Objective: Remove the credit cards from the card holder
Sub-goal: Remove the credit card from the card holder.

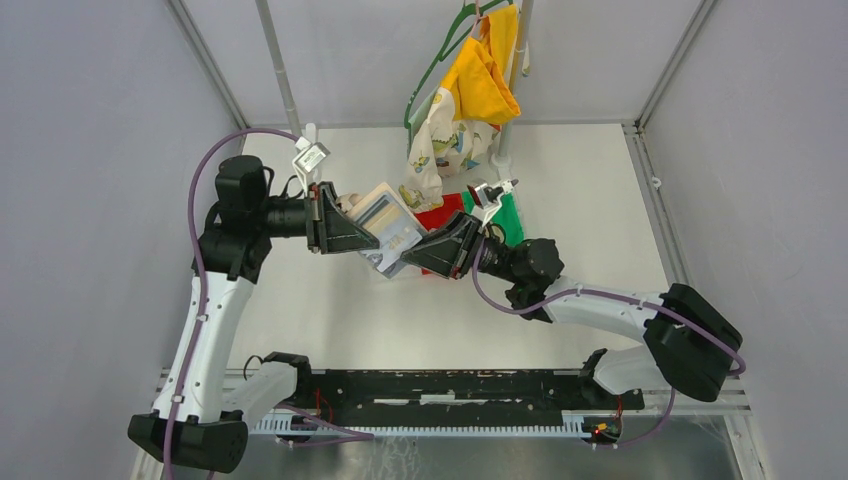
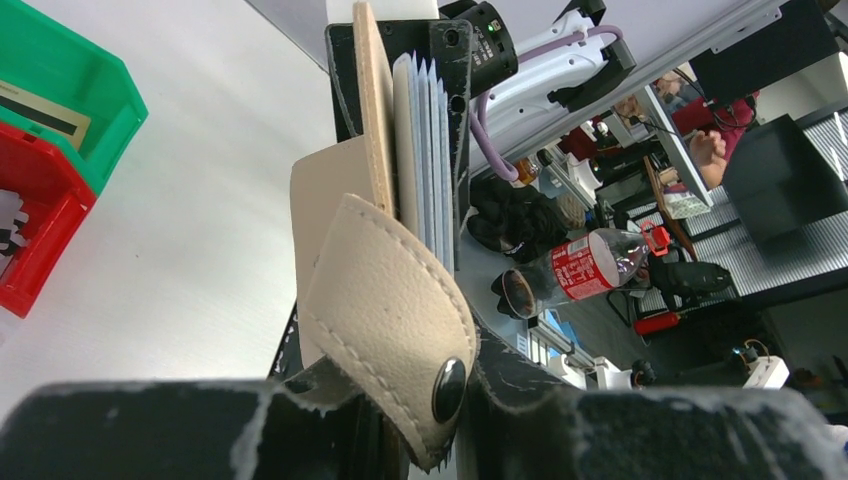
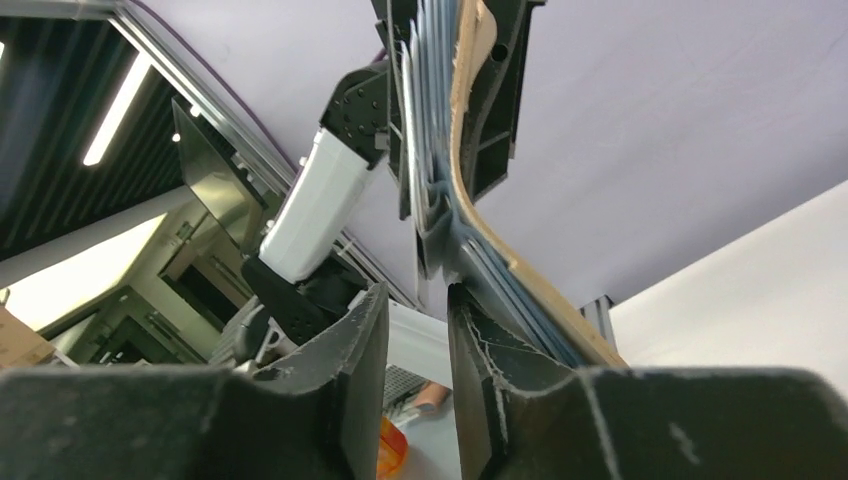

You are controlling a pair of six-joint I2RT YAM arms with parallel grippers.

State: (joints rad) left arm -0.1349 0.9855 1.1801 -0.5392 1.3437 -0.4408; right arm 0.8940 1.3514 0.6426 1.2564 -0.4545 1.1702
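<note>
Above mid-table [image 1: 600,200], between the two arms: card holder [image 1: 392,232] held up off the surface, tan cover on one side, plastic pages on the other; left gripper [image 1: 352,232] clenched on the end carrying the snap tab; right gripper [image 3: 418,335] released, jaws a little apart at the opposite end, nothing visibly pinched between them. Clear sleeves [image 2: 428,150] fanned edge-on, apparently lying along one right finger rather than between the two; snap tab [image 2: 385,320] drooping over the left fingers. Credit cards presumably inside those sleeves; not separable from the plastic in either wrist view.

Judged step: securing a pinch on one card edge. Keep the left clamp firm against any twisting of the holder; bring the right jaws around a single card edge, not the whole fan, not the tan cover; close only with an edge truly between the pads; pull straight along the sleeve mouth, away from the left gripper; go slowly on slick plastic; watch for a sleeve dragging out with the card.
</note>
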